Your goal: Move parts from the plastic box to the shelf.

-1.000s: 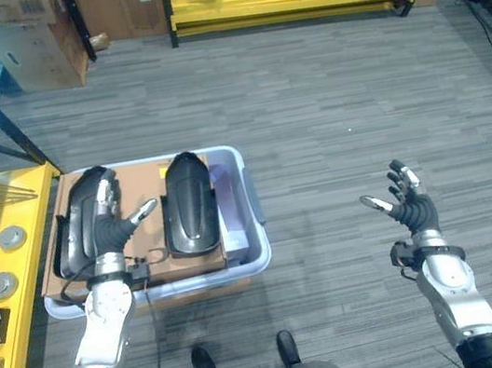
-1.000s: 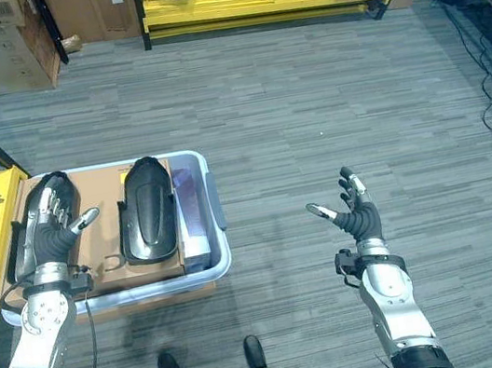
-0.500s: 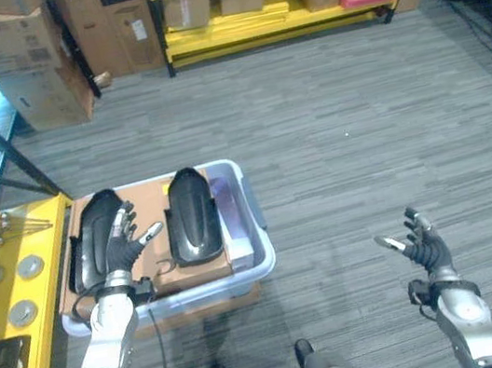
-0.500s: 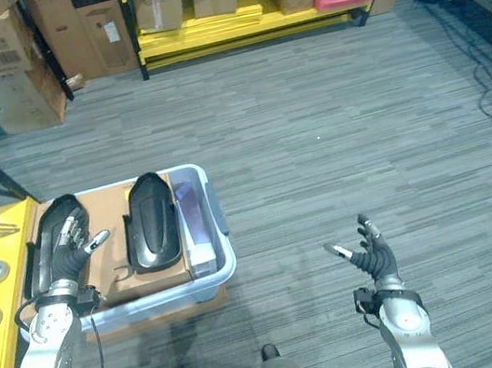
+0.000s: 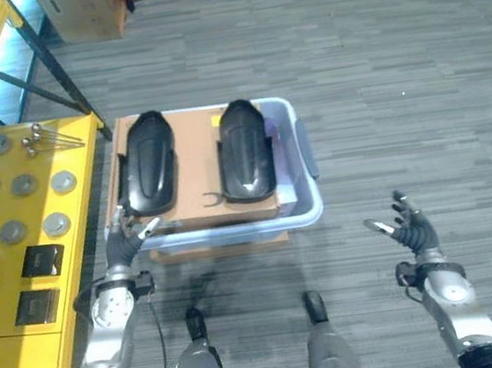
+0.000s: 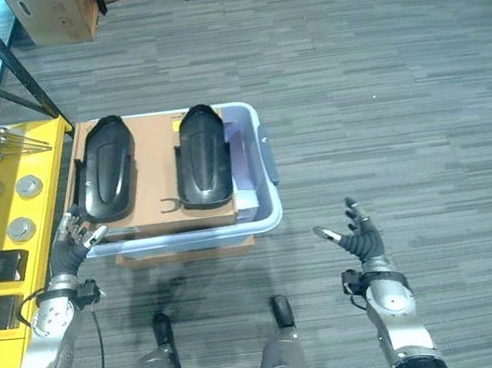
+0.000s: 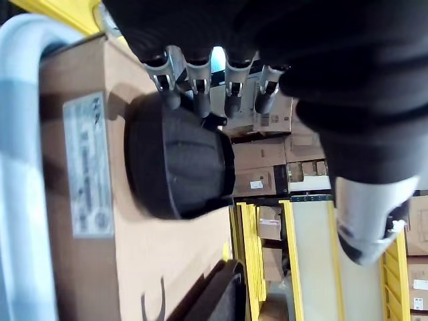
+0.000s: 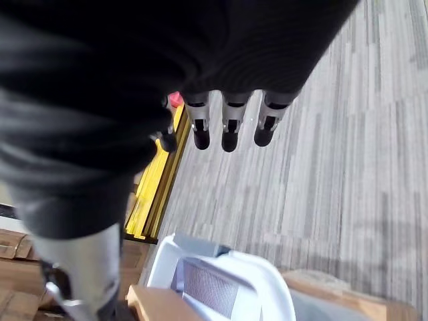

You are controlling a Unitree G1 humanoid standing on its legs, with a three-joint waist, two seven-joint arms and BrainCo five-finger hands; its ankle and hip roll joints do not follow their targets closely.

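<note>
A pale blue plastic box with rounded rim sits on a brown cardboard box on grey striped carpet floor, with broad open floor to its right and far side. A brown cardboard carton sits inside the box, its edges within the rim on the left. Two smooth, black, elongated dome-shaped parts rest on the cardboard side by side: the left part and the right part, apart from each other. The yellow shelf, just left of the box, carries round metal discs and dark square pieces. The left hand is at the box's near-left corner, fingers straight, holding nothing. The right hand hangs over bare floor, well clear of the box, fingers spread and empty.
</note>
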